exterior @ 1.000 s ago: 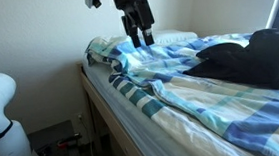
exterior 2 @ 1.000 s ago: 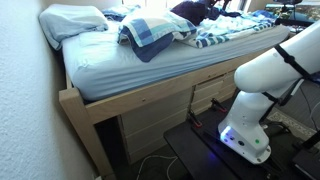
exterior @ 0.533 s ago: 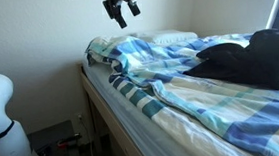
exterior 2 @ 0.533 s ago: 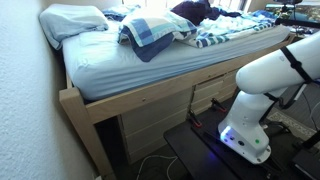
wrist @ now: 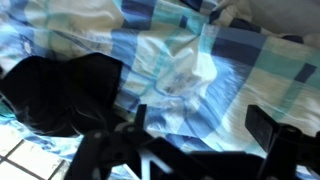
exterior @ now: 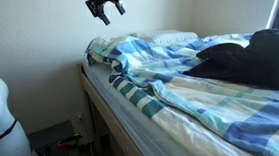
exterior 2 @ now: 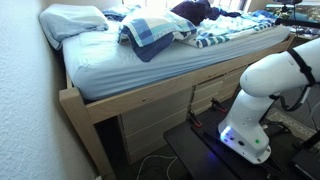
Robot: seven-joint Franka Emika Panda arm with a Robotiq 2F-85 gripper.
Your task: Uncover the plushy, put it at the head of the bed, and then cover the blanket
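Note:
The blue, light-blue and white plaid blanket point(exterior: 194, 69) lies spread and rumpled over the bed point(exterior: 133, 124); it also shows in an exterior view point(exterior 2: 150, 32) and in the wrist view point(wrist: 190, 65). The white pillow point(exterior 2: 72, 20) lies at the head. My gripper point(exterior: 105, 4) hangs high above the middle of the bed, open and empty; in the wrist view its fingers point(wrist: 200, 125) stand apart over the blanket. The plushy is hidden.
A black bundle of fabric point(exterior: 248, 57) lies on the blanket, also in the wrist view point(wrist: 60, 90). The pale wooden bed frame point(exterior 2: 150, 100) has drawers below. The robot's white base point(exterior 2: 260, 100) stands beside the bed. A wall runs behind the head.
My gripper has risen a little higher over the middle of the bed and moved away toward the bed's robot-side edge. The blanket has not moved.

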